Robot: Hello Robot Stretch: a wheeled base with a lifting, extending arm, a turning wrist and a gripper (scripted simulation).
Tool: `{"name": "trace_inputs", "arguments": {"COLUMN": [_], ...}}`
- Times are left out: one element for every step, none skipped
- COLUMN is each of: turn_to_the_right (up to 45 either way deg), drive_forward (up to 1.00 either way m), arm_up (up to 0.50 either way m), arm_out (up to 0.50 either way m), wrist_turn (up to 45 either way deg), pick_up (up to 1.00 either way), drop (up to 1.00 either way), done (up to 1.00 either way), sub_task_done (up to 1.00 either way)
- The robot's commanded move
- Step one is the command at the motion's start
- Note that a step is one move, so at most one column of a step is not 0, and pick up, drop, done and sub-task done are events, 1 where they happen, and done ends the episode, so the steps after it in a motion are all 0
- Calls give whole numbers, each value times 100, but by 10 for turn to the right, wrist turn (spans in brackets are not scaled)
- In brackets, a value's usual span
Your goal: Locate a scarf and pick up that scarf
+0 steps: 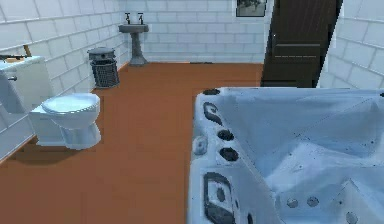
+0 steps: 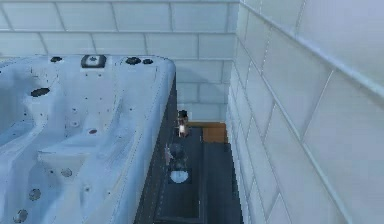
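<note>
**Scarf hunt stood at the search step**

Scarf's whereabouts we could not tell; nothing of its shape or colour gave us a place for it. We judged the locating step to be in hand, with the pick-up not yet begun.

In the forward view we counted one toilet [image 1: 68, 115] at nine o'clock, one bin [image 1: 103, 68] at ten, one pedestal sink [image 1: 133, 30] at eleven, one framed picture [image 1: 251, 7] at twelve, one dark door [image 1: 300, 40] at one, and one pale blue tub [image 1: 300, 105] at four, all around a brown floor [image 1: 150, 130].

In the arm side view the arm [image 2: 200, 190] rose at six o'clock between tub and tiled wall [image 2: 300, 100]. The hand [image 2: 177, 162] sat against the tub's side, and we could not tell its state, nor whether it held anything.

The next move, we judged, called for turning the base or driving toward the door to look elsewhere.
</note>
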Motion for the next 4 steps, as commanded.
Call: {"name": "trace_inputs", "arguments": {"turn_to_the_right": [0,0,0,0], "drive_forward": [0,0,0,0], "arm_up": [50,16,0,0], "arm_out": [0,0,42,0], "wrist_turn": [0,0,0,450], "pick_up": [0,0,0,0], "drop": [0,0,0,0], "done": [0,0,0,0], "sub_task_done": [0,0,0,0]}}
